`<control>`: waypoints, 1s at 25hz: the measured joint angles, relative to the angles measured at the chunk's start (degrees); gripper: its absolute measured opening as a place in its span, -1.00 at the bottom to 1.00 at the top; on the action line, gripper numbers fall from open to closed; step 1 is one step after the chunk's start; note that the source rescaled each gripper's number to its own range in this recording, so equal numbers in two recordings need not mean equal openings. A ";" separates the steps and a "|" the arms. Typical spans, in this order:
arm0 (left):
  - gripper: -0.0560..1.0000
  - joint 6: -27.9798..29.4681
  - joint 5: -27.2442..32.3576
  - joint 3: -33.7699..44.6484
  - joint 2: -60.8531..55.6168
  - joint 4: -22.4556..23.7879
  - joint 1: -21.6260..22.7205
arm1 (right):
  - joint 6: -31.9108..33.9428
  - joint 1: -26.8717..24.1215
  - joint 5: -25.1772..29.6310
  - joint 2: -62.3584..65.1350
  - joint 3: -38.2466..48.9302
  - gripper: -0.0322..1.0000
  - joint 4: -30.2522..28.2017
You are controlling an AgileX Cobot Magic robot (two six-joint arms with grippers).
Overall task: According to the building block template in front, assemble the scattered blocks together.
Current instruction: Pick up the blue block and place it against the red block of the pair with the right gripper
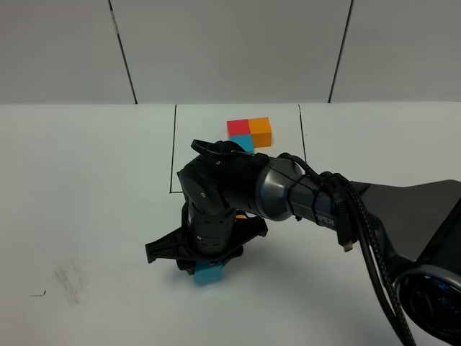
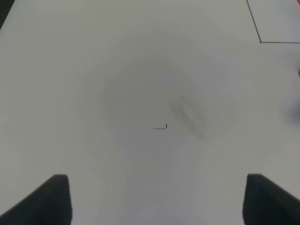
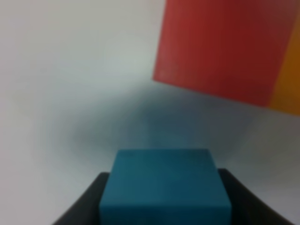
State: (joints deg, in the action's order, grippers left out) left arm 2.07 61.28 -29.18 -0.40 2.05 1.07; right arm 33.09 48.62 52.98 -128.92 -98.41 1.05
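We note the right pincer (image 1: 208, 267) reaching across the middle and pointing down at the table (image 1: 79, 180). It is pinching the blue block (image 1: 209, 274) between its dark fingers. Whether that block rests on the table, we cannot tell. From the right wrist camera we see the red block (image 3: 220, 51) just ahead of the blue one and apart from it. The orange block (image 3: 288, 91) touches the red block's side. The template (image 1: 249, 132), a tight L of small cubes, sits at the far end of the black-lined rectangle (image 1: 173, 155), its blue cube partly hidden by the arm. The left pincer (image 2: 159, 194) is spread wide above the table, near a grey scuff (image 2: 190, 115).
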 joint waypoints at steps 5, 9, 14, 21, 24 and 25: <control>0.72 0.00 0.00 0.00 0.00 0.00 0.00 | 0.06 -0.04 0.32 -0.12 -2.05 -0.94 0.06; 0.72 -0.06 0.00 0.00 0.00 0.05 0.00 | 1.09 -0.45 0.92 -0.19 -2.10 -0.94 0.16; 0.72 -0.06 0.00 0.00 0.00 0.02 0.00 | 1.18 -0.45 0.44 -0.19 -2.10 -0.94 1.13; 0.72 -0.06 0.00 0.00 0.00 0.02 -0.30 | 1.29 -0.45 -1.43 -0.24 -2.10 -0.94 1.89; 0.72 -0.10 0.00 0.00 0.00 0.06 -0.92 | 1.58 -0.45 -1.61 -0.24 -2.10 -0.94 0.90; 0.72 -0.17 0.00 0.00 0.00 0.06 -0.99 | 2.23 -0.45 -1.63 -0.24 -2.10 -0.94 0.06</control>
State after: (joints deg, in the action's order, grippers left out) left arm 1.90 61.28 -29.18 -0.40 2.12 0.08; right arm 35.33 48.18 51.35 -129.16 -100.51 1.10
